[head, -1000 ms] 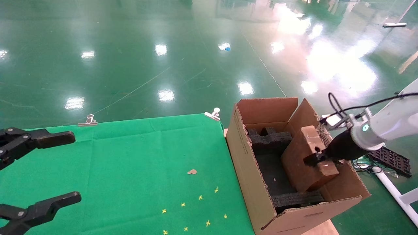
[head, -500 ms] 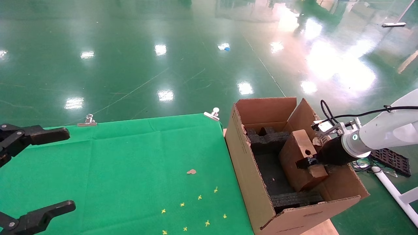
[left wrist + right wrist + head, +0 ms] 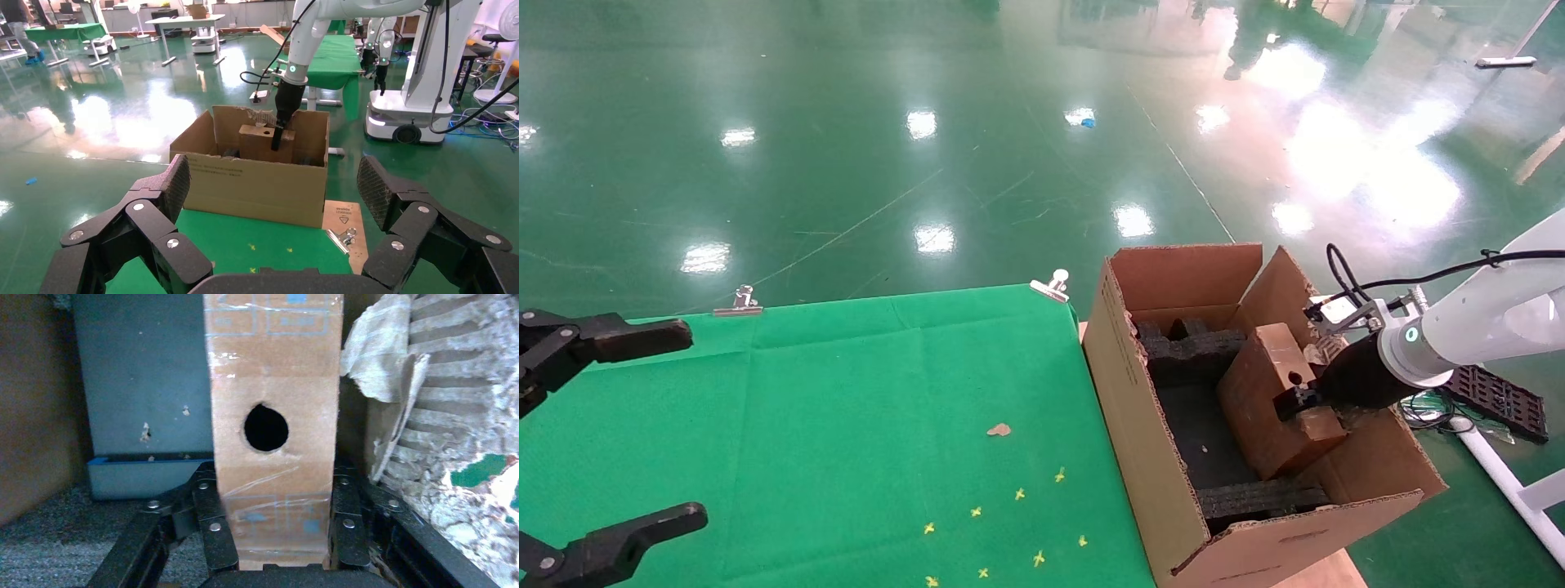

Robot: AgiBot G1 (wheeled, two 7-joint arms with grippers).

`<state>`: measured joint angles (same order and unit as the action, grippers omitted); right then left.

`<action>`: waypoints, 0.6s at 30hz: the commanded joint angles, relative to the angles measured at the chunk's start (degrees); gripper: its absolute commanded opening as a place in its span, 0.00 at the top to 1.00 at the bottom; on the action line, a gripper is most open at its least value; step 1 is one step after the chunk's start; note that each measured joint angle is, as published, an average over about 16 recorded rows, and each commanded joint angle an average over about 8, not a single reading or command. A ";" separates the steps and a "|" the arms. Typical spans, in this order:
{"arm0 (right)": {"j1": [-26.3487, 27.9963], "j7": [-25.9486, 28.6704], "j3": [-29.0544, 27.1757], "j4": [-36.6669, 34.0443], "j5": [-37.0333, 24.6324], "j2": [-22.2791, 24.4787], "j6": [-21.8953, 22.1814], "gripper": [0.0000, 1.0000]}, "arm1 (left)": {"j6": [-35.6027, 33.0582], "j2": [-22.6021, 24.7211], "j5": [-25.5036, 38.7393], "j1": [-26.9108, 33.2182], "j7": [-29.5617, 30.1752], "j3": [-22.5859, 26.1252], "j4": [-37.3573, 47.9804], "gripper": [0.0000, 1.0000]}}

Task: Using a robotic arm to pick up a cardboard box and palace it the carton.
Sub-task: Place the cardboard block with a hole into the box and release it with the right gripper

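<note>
Your right gripper (image 3: 1302, 402) sits over the carton (image 3: 1148, 441), at its right side, fingers clamped on the cardboard box (image 3: 1267, 392). One slim brown box, tilted, its lower end down inside the carton between the foam blocks, its upper end above the rim. In the right wrist view you see the narrow face of the box with one round hole (image 3: 266, 427) in it, and a finger (image 3: 211, 530) pressed against each side of that face, two in all. The torn, shredded flap (image 3: 440, 404) of the carton stands just beside the box.

One carton, open-topped, standing on the wooden board (image 3: 1316, 572) at the right edge of the green cloth (image 3: 846, 425). You can count two black foam blocks in the head view: one (image 3: 1189, 343) at the far end, one (image 3: 1258, 498) at the near end.

The white robotic arm (image 3: 1483, 318) reaches in from the right, one black cable (image 3: 1344, 273) looping above its wrist.

Your left gripper (image 3: 592, 441) hangs at the left edge of the cloth, well apart from the carton, its two fingers spread wide and holding nothing.

On the cloth: eight small yellow cross marks (image 3: 1019, 494) near the front, one brown scrap (image 3: 999, 429). Two metal clips (image 3: 738, 302) pin the far edge.
</note>
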<state>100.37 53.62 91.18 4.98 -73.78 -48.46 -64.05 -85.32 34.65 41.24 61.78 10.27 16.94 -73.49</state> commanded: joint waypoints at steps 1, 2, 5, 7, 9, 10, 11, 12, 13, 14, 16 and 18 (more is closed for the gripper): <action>0.06 -0.19 0.05 -0.59 -0.09 -0.22 -0.07 0.00 | 0.00 0.00 0.00 0.00 0.00 0.01 0.00 0.00; 0.13 -0.26 0.07 -0.80 -0.11 -0.32 -0.14 0.00 | 0.00 0.00 -0.01 0.00 0.00 0.01 0.00 0.00; 0.38 -0.46 0.09 -1.32 -0.16 -0.61 -0.37 0.00 | 0.01 -0.01 -0.01 0.00 -0.01 0.02 0.00 0.00; 0.60 -0.60 0.10 -1.59 -0.17 -0.80 -0.55 0.00 | 0.01 -0.01 -0.02 0.01 -0.01 0.03 0.00 0.00; 0.89 -0.75 0.08 -1.81 -0.16 -1.00 -0.77 0.00 | 0.01 -0.01 -0.02 0.01 -0.02 0.03 0.00 0.00; 1.08 -0.84 0.03 -1.88 -0.09 -1.07 -0.93 0.00 | 0.02 -0.01 -0.02 0.01 -0.02 0.03 0.00 0.00; 1.33 -0.98 -0.02 -1.92 -0.02 -1.12 -1.12 0.00 | 0.02 -0.02 -0.03 0.01 -0.02 0.04 0.00 0.00; 1.66 -1.18 -0.05 -1.93 0.02 -1.17 -1.30 0.00 | 0.02 -0.02 -0.03 0.01 -0.02 0.04 0.00 0.00; 2.14 -1.43 -0.10 -1.90 0.08 -1.21 -1.54 0.00 | 0.02 -0.02 -0.03 0.01 -0.02 0.04 0.00 0.00; 2.73 -1.71 -0.16 -1.84 0.14 -1.24 -1.83 0.00 | 0.02 -0.02 -0.03 0.01 -0.02 0.05 0.00 0.00; 4.43 -2.46 -0.23 -1.61 0.18 -1.29 -2.46 0.00 | 0.02 -0.02 -0.04 0.01 -0.03 0.05 0.00 0.00; 6.77 -3.44 -0.28 -1.24 0.16 -1.28 -3.17 0.00 | 0.03 -0.02 -0.04 0.01 -0.03 0.06 0.00 0.00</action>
<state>108.08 49.98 90.92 3.90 -73.72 -49.67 -67.33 -85.29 34.63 41.20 61.80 10.24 17.00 -73.49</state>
